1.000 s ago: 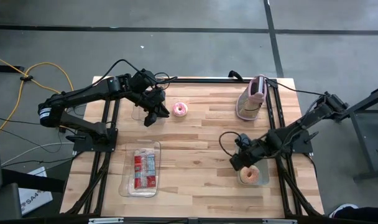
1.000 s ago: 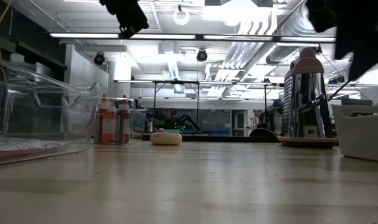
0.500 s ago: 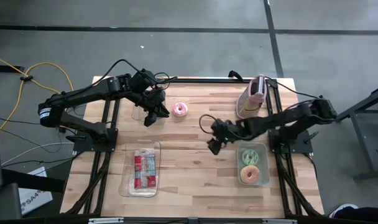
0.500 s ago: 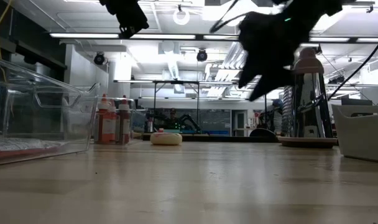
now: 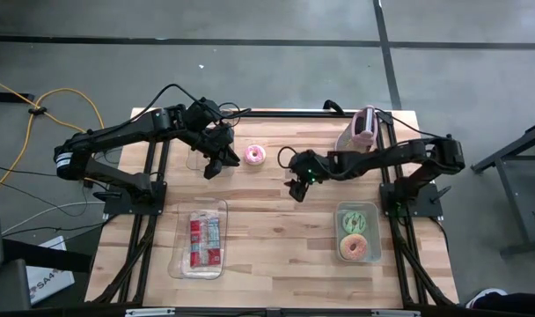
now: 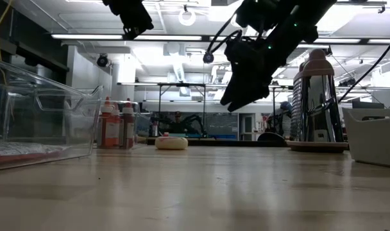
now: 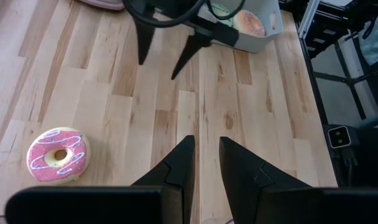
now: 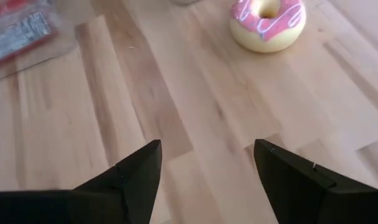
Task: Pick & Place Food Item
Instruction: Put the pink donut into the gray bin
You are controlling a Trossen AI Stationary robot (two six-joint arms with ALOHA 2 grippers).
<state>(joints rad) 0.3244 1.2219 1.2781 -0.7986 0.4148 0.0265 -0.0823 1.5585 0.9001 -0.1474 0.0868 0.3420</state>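
A pink-frosted donut [image 5: 254,155] lies flat on the wooden table at the far middle; it also shows in the left wrist view [image 7: 57,155] and the right wrist view [image 8: 268,22]. My right gripper [image 5: 294,189] hangs open above bare table, right of and nearer than the donut, slanting down toward it, its fingers wide apart [image 8: 206,149] with nothing between them. My left gripper [image 5: 213,167] hovers high just left of the donut, its fingers [image 7: 206,142] a narrow gap apart and holding nothing.
A white bin [image 5: 376,236] at the near right holds a green donut [image 5: 354,220] and an orange-pink donut [image 5: 355,247]. A clear tray [image 5: 181,264] with a red-and-white packet sits at the near left. A metal grater with a pink top [image 5: 359,136] stands at the far right.
My right gripper has swung from above the white bin toward the table's middle and far edge, closing on the pink donut. It has sunk a little and rolled its wrist, and its fingers have stayed open. The donut has not moved.
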